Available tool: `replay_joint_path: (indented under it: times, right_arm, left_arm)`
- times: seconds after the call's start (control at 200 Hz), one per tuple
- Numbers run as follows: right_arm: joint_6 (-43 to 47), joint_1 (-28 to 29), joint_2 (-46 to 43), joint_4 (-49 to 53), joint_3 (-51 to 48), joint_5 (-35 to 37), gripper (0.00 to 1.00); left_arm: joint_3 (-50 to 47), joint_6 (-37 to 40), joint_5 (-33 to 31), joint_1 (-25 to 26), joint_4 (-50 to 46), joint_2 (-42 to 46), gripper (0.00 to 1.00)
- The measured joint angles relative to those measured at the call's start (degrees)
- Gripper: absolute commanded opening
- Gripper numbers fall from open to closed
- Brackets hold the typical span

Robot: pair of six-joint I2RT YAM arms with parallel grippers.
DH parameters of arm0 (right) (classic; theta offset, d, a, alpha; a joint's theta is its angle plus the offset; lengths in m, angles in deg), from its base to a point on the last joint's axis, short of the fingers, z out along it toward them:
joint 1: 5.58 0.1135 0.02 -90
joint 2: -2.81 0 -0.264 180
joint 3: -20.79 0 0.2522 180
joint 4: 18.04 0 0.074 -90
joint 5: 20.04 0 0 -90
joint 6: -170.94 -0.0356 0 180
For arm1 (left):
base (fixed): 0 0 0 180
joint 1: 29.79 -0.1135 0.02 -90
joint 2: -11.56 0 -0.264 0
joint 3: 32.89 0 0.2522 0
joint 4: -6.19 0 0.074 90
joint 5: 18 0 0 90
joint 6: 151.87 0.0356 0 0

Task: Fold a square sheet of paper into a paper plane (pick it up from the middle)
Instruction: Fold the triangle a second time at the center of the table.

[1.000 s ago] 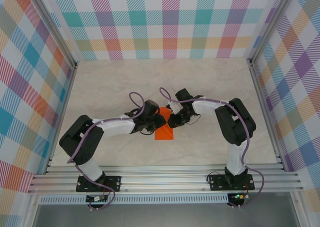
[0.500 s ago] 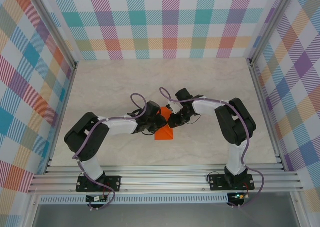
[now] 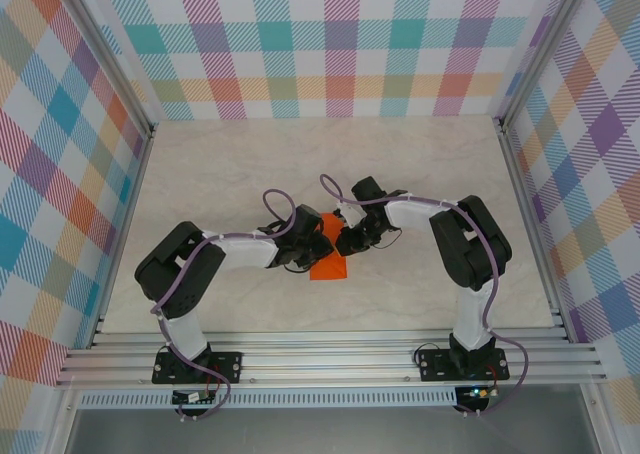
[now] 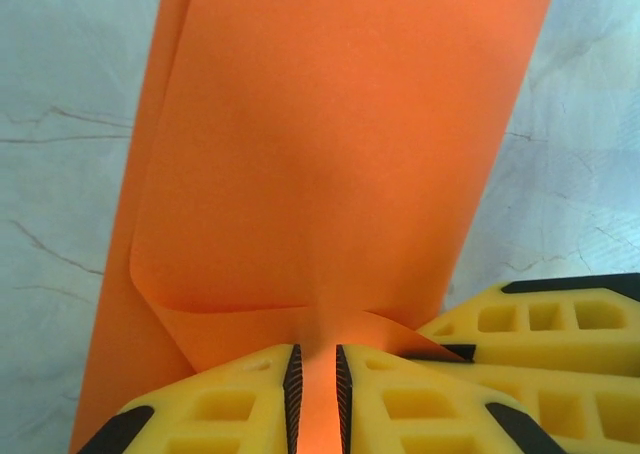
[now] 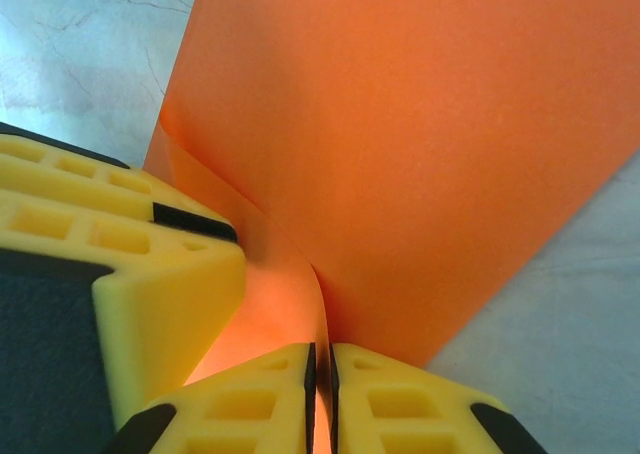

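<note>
We see the square sheet of paper (image 3: 328, 266) in plain bright orange, with no pattern. Under it the surface (image 3: 250, 164) is pale cream with thin grey marble veins. On the sheet, the left jaws and right jaws are yellow with black inner pads. Beside the sheet, the left arm (image 3: 238, 248) and right arm (image 3: 420, 212) are white with black joints. Beyond it, the walls (image 3: 340, 44) carry a teal, purple, orange and yellow plaid on white.

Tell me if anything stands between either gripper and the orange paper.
Nothing visible does. The left gripper and the right gripper are each slightly open at a raised fold of the orange paper, close beside each other.
</note>
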Motion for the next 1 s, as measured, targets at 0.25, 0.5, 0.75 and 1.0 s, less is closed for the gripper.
replay_joint_path:
  times: [0.25,0.5,0.75,1.0]
  right_arm:
    - [-0.9,-0.2,0.0,-0.2,0.0,-0.4,0.27]
    - [-4.5,-2.6,-9.1,-1.3,-4.7,0.0,0.38]
    - [-8.6,-3.2,-16.1,-3.5,-9.5,-6.5,0.18]
    - [-10.8,-1.2,-15.0,-3.8,-10.6,-12.9,0.12]
  left_arm:
    - [-0.8,-1.0,-0.3,0.0,1.4,0.0,0.19]
    - [-0.9,-1.1,-0.5,0.1,1.9,0.0,0.19]
    - [-0.9,-1.1,-0.4,0.1,2.6,-0.2,0.19]
    - [-0.9,-1.1,-0.5,0.1,2.8,-0.4,0.19]
